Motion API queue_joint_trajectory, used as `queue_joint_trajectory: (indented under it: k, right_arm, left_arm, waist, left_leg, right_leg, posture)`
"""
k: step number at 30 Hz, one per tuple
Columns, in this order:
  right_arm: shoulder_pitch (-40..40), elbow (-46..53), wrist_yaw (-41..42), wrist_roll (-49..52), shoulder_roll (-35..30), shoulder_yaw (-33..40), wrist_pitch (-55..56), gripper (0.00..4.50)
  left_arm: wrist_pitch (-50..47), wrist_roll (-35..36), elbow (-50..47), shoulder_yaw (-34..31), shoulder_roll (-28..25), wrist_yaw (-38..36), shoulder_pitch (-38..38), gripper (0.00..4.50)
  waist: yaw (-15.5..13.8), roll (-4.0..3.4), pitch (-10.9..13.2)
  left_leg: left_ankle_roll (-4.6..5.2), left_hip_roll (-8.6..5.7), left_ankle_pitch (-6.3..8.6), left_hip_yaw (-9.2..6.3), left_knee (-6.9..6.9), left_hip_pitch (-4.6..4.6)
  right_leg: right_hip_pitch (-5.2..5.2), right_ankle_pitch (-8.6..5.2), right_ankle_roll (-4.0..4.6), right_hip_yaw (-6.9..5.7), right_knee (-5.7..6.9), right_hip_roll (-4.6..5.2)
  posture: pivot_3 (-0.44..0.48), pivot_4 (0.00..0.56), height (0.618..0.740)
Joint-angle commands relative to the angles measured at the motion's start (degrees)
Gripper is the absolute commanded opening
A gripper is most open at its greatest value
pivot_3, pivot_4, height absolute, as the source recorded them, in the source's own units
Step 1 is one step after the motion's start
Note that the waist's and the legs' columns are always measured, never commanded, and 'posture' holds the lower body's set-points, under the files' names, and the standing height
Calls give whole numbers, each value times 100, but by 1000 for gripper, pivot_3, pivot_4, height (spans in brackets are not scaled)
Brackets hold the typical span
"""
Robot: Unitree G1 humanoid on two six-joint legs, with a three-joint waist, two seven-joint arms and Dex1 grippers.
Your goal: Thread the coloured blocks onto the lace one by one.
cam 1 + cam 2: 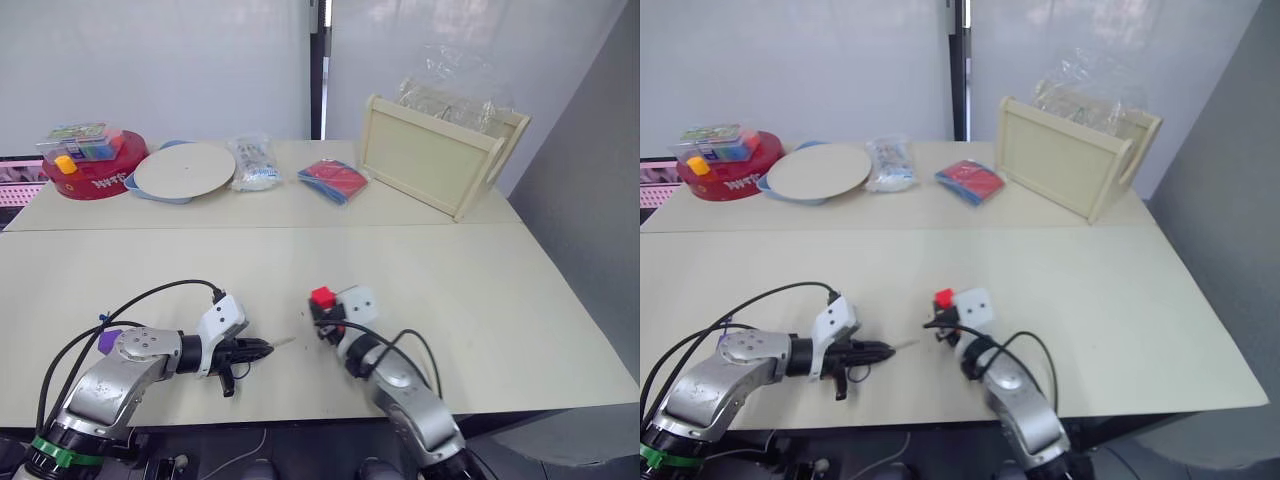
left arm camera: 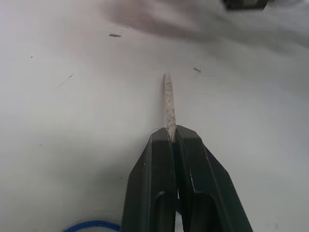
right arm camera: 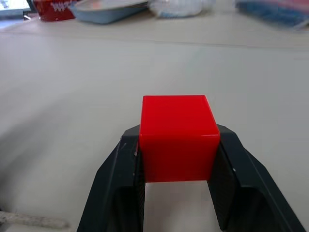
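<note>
Red block (image 3: 177, 137) in right claw (image 1: 322, 312); left claw (image 2: 172, 140) pinches lace tip (image 2: 169, 104).

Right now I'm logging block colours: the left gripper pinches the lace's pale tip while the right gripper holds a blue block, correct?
Not quite: the block in the right gripper is red, as the right wrist view shows. The left gripper does pinch the lace's pale tip.

I see a big pale table (image 1: 480, 300). Far past my claws, along its back edge, sit a red tub (image 1: 90, 170), a round plate (image 1: 185, 170), a clear bag (image 1: 253, 163), a red-and-blue packet (image 1: 335, 180) and a wooden tray (image 1: 435, 160).
</note>
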State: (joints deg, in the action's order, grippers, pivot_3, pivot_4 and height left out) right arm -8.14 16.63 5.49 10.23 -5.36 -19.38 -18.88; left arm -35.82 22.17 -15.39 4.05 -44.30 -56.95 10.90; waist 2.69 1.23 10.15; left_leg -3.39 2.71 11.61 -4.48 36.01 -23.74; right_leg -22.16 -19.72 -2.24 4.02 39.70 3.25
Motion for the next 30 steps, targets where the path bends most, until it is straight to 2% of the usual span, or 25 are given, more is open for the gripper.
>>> queue_joint_trajectory:
  k: [1, 10, 18, 20, 26, 27, 30]
  right_arm:
    - [200, 632, 122, 22, -120, 115, -355, 1175]
    - [997, 1500, 208, 118, -224, -17, -1436, 1175]
    - [1265, 786, 171, -86, 18, -131, -1243, 1175]
    - [1303, 787, 250, -68, 5, -98, -1160, 2249]
    - [1147, 1184, 909, 214, -442, 189, -1080, 4311]
    - [1082, 1222, 1016, 244, -548, 243, -1101, 4473]
    - [540, 1327, 1851, 527, -1284, 492, -1252, 4473]
  left_arm:
    - [115, 11, 2, 40, 13, -76, 108, 0]
    - [169, 16, 117, 133, 47, -105, 250, 0]
    - [184, -7, 151, 197, 104, -127, 308, 0]
    - [185, -13, 167, 207, 112, -129, 327, 0]
    - [217, -32, 217, 218, 130, -141, 331, 0]
    - [219, -37, 226, 224, 139, -139, 338, 0]
    - [243, -53, 241, 220, 157, -145, 329, 0]
  waist:
    - [7, 0, 0]
    - [-20, 1, -1]
    - [2, 6, -4]
    - [-2, 11, -7]
    - [-17, 15, -10]
    - [-30, 15, -9]
    - [-35, 14, -8]
  left_leg:
    - [0, 0, 0, 0, 0, 0]
    - [0, -3, 0, 2, 0, -6]
    - [0, 1, 0, 1, -2, 0]
    - [0, 1, 0, 1, -1, 3]
    - [0, 0, 0, 2, 3, 5]
    - [0, 0, 0, 2, 4, 5]
    - [0, -4, 0, 2, 14, 0]
  right_leg:
    - [0, 0, 0, 0, 1, -1]
    - [-1, 0, 0, 2, -5, 4]
    - [0, 0, 0, 2, -3, -1]
    - [2, 0, 0, 1, -2, -1]
    - [10, 0, 0, 1, -2, 1]
    - [10, 0, 0, 1, -2, 1]
    - [11, 0, 0, 1, -2, 3]
  posture:
    - [0, 150, 740]
    - [0, 150, 740]
    - [0, 150, 740]
    - [0, 150, 740]
    - [0, 150, 740]
    - [0, 150, 740]
    - [0, 150, 740]
